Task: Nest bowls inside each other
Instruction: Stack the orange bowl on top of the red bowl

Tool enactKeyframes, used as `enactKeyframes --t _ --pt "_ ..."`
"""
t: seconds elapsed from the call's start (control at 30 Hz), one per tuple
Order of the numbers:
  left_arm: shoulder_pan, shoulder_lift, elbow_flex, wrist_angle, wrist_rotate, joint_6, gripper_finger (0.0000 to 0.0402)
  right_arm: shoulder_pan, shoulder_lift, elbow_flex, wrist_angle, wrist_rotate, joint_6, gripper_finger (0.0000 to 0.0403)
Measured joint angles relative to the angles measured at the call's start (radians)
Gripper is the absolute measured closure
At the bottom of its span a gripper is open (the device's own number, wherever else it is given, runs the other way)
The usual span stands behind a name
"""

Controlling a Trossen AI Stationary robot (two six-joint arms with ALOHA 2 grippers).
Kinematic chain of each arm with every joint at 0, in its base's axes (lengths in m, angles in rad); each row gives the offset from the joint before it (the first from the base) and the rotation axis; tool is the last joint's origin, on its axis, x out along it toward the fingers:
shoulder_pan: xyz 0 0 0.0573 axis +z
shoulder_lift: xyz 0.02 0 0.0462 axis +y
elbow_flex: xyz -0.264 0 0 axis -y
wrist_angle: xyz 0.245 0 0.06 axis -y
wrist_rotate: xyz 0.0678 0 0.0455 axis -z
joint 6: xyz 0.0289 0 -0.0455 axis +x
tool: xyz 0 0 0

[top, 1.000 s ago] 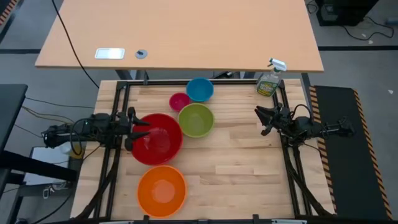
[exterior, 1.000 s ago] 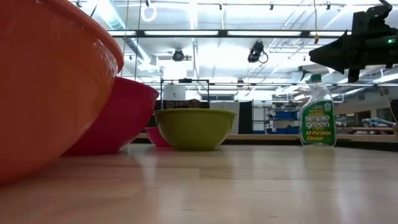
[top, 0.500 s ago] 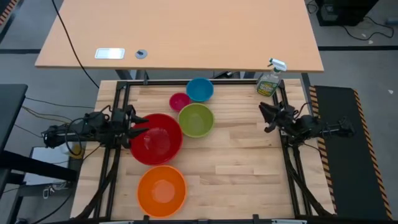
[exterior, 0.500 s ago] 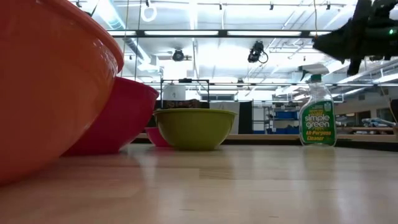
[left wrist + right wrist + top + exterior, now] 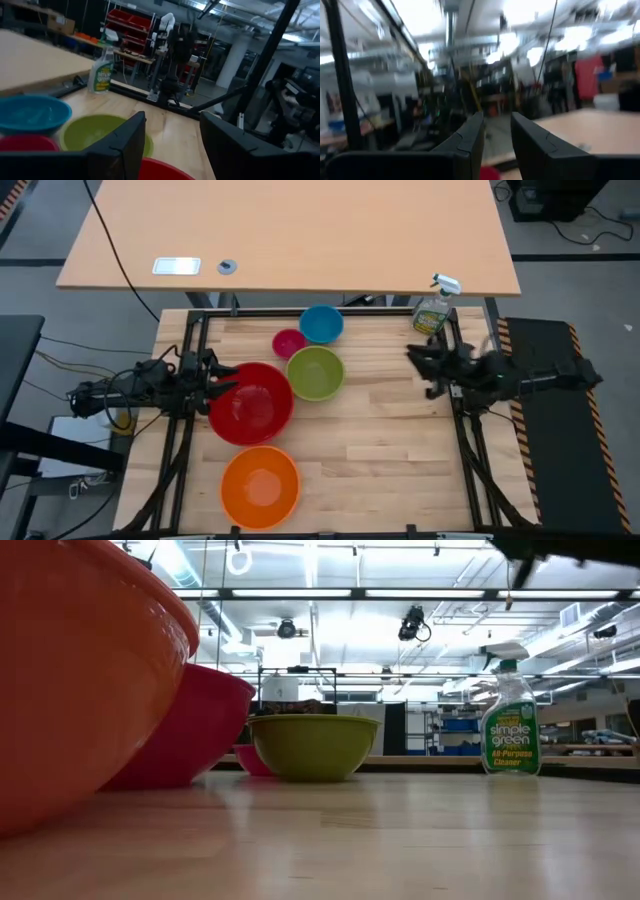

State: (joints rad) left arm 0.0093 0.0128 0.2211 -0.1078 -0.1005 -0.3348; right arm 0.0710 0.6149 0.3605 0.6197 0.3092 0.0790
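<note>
High view: five bowls sit apart on the wooden table (image 5: 380, 450), none nested yet. The red bowl (image 5: 252, 402) lies left of centre, the orange bowl (image 5: 260, 485) at its 6 o'clock, the green bowl (image 5: 316, 373) touching it at 2 o'clock, the pink bowl (image 5: 288, 342) at 1 o'clock and the blue bowl (image 5: 321, 324) just beyond. The left gripper (image 5: 218, 378) hovers at the red bowl's 9 o'clock rim, fingers spread, empty. The right gripper (image 5: 415, 362) moves quickly at the table's 3 o'clock edge near a spray bottle (image 5: 433, 308); it carries nothing.

Low view: the bowls look like thin, glossy plastic, so probably light, stiff and slippery. A pinch across the rim wall seems the surest hold.

Left wrist view: the fingers (image 5: 122, 145) stand well apart over the red rim, nothing between them.

Right wrist view: the fingers (image 5: 470, 137) show a narrow gap, holding nothing.
</note>
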Motion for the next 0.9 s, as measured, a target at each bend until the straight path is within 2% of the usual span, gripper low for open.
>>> enactKeyframes --t 0.17,0.27,0.47,0.57,0.73,0.9 --pt "0.000 0.000 0.000 0.009 0.002 -0.028 0.0209 0.001 0.379 0.279 -0.195 -0.098 0.069 0.0298" --pt "0.000 0.029 0.004 0.036 0.110 -0.021 0.0209 0.003 0.562 0.449 -0.364 -0.092 0.104 0.0298" --pt "-0.008 0.200 0.030 0.013 0.352 -0.092 0.0210 0.063 0.858 0.774 -0.720 0.063 0.152 0.0299" --pt "-0.041 0.284 0.039 0.012 0.414 -0.093 0.0210 0.113 0.989 0.937 -0.863 0.098 0.221 0.0304" --pt "-0.141 0.369 0.090 -0.038 0.393 -0.043 0.0210 0.187 1.186 1.200 -1.098 0.121 0.354 0.0313" --pt "-0.259 0.411 0.181 -0.128 0.201 0.026 0.0210 0.238 1.349 1.436 -1.279 0.112 0.470 0.0316"
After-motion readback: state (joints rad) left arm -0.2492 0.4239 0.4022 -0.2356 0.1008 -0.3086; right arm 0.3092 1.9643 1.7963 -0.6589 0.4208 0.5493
